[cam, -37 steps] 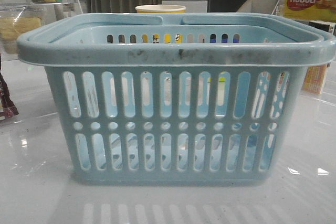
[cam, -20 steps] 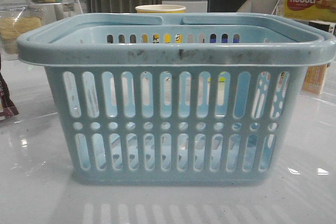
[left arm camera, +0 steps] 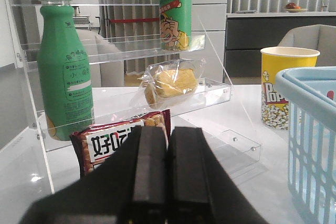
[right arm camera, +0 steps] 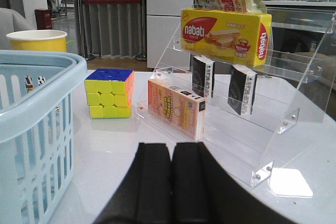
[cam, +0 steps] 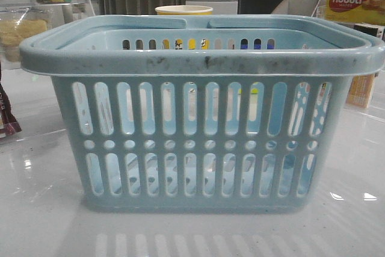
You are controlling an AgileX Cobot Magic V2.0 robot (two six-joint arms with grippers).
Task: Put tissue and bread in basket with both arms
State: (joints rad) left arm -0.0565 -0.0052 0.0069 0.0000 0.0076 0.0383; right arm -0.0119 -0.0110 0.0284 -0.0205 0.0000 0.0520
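The light blue slotted basket [cam: 198,58] fills the middle of the front view, and nothing shows inside it. The bread [left arm camera: 170,82], pale yellow in a crinkly clear bag, lies on the middle step of a clear acrylic rack ahead of my left gripper [left arm camera: 168,129]. That gripper is shut and empty, well short of the bread. The bread [cam: 21,31] also shows at the far left of the front view. Two small blackish tissue packets [right arm camera: 202,77] stand on the right rack's middle step. My right gripper [right arm camera: 171,145] is shut and empty, short of that rack.
Green bottles [left arm camera: 63,72] and a maroon snack packet [left arm camera: 113,140] share the left rack. A yellow popcorn cup [left arm camera: 286,87] stands behind the basket. The right rack holds a nabati box [right arm camera: 226,35] and an orange box [right arm camera: 176,106]; a colour cube [right arm camera: 109,93] sits beside it.
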